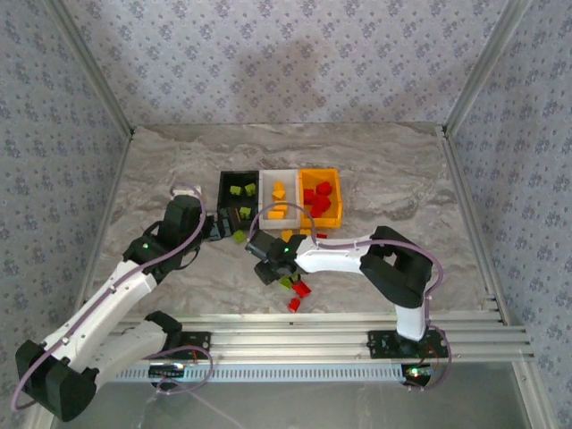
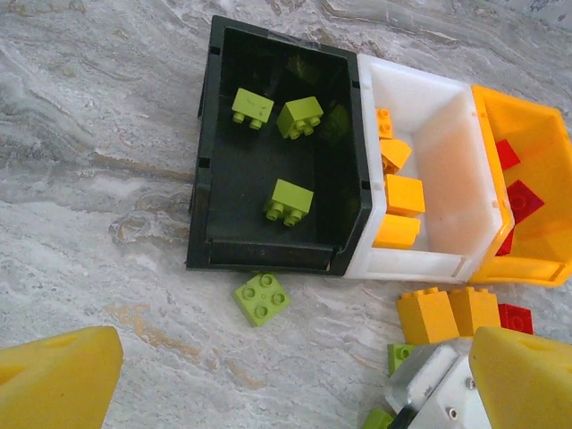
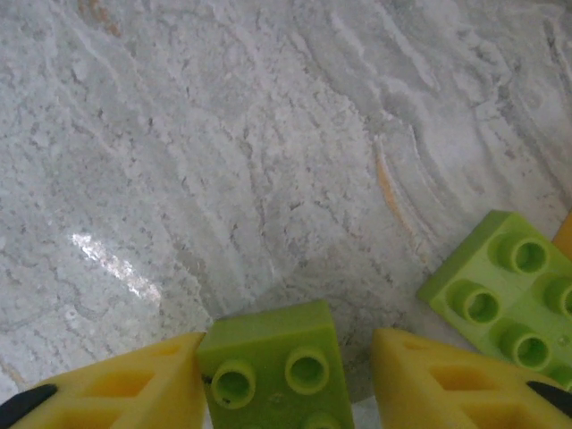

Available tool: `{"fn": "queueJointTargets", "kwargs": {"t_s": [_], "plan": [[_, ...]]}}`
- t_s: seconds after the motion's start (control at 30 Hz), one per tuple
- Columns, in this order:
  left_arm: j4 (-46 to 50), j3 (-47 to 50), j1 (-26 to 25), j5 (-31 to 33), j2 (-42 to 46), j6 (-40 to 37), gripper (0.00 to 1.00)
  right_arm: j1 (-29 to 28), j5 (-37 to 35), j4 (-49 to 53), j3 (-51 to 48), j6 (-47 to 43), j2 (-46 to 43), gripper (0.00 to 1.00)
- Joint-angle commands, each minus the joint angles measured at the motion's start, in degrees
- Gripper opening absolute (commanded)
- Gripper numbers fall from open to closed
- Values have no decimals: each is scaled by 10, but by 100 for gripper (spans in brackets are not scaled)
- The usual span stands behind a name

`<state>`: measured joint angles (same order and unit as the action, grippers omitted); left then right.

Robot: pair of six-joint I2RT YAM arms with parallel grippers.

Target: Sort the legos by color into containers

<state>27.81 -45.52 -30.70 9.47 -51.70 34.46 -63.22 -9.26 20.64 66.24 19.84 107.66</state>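
Note:
Three containers stand side by side: black [image 1: 225, 192] with green legos, white [image 1: 279, 179] with orange-yellow ones, orange [image 1: 335, 192] with red ones. My left gripper [image 2: 290, 380] is open wide above a loose green lego [image 2: 261, 298] in front of the black bin [image 2: 201, 179]. My right gripper [image 3: 286, 384] is low over the table, its jaws around a lime green lego [image 3: 273, 353]. The left finger [image 3: 116, 389] touches that lego, and a gap shows between it and the right finger [image 3: 447, 380]. A second green lego [image 3: 505, 286] lies just to the right.
Two orange-yellow legos [image 2: 447, 313] and a red one [image 2: 516, 317] lie in front of the white bin [image 2: 447, 152] and orange bin [image 2: 545, 134]. Two red legos [image 1: 298, 295] lie near the table's front edge. The right arm's wrist [image 2: 429, 384] sits close to my left gripper.

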Motion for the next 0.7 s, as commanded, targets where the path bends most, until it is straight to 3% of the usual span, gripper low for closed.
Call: {"fn": "queueJointTargets", "kwargs": {"t_s": [0.0,0.17,0.4,0.67], "plan": [[8,-5,6,9,3,9,100,-7,-22,22,14,-11,6,45],[10,-6,9,15,6,11,100,-2,-15,-5,3,-12,-37,34],[18,6,13,31,37,8,100,50,29,-50,13,-23,-118,32],[12,51,15,46,86,30,100,116,92,-37,204,-18,0,32]]}}
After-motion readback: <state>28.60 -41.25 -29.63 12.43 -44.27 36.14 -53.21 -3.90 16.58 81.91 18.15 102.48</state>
